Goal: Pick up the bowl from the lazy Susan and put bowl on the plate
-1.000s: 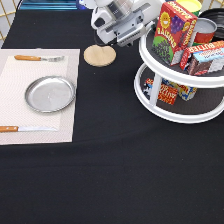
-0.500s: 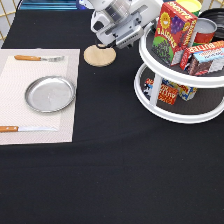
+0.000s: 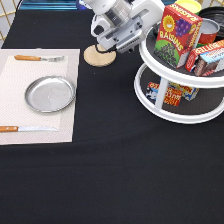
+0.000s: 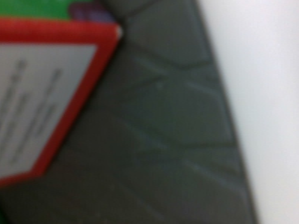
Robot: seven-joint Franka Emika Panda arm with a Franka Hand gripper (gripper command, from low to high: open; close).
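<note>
The lazy Susan stands at the exterior view's right, white with dark grey shelves, and its tiers carry boxes and a can. My gripper hangs at the left edge of the upper tier, next to the raisins box. The wrist view shows the dark textured shelf, its white rim and a corner of a red box. The bowl is partly visible at the exterior view's top right. The shiny metal plate lies bare on a pale placemat at the exterior view's left.
A tan wooden disc lies just left of and below the gripper. On the placemat a fork lies above the plate and a knife below it. Black cloth covers the table.
The gripper has edged slightly down the exterior view. The lazy Susan has turned, carrying the raisins box to the right.
</note>
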